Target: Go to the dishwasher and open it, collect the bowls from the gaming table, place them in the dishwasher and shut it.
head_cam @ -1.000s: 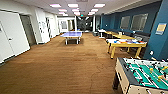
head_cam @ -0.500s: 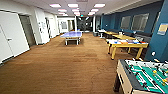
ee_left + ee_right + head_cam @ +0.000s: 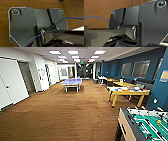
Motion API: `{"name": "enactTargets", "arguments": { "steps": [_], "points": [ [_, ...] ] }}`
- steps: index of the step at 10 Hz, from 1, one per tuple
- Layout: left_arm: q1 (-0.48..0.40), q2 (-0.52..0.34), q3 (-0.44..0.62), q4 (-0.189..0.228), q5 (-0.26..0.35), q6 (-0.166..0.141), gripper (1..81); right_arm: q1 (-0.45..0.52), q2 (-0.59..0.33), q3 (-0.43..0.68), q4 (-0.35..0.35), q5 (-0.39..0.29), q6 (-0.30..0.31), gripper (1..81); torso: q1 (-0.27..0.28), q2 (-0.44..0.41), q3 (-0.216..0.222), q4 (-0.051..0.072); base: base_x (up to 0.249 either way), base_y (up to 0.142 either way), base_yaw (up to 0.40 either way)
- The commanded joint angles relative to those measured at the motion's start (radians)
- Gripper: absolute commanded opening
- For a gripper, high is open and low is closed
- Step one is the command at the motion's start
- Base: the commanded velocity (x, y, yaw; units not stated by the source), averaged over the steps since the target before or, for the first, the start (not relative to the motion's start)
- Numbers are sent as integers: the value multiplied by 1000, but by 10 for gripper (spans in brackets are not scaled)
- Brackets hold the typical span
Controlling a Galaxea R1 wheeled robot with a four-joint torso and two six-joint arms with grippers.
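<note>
A long room with brown wood-look flooring (image 3: 62, 117) is faced. The gaming table (image 3: 128, 91), white-topped with yellow legs, is seen ahead on the right, well apart from the table-football table (image 3: 145, 124) in the near corner. No dishwasher is seen. The state of either gripper cannot be told. A clear line along the open floor is advised, with table corners given margin.

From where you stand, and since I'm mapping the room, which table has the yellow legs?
The gaming table by the blue wall on the right. The ping-pong table farther back is blue-topped, and the football table nearest the camera has a green field.
</note>
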Motion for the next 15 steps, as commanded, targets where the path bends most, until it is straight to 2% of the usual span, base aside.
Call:
{"name": "enactTargets", "arguments": {
  "steps": [1,15],
  "points": [
    [-47,-7,6,-2,56,3,811,37,2,-7,-9,-26,1,811,0,0,0,0,132,0,0],
    [-43,-2,6,5,56,3,811,37,26,-47,-7,-28,4,811,-1,-1,0,0,144,0,0]
  ]
}}
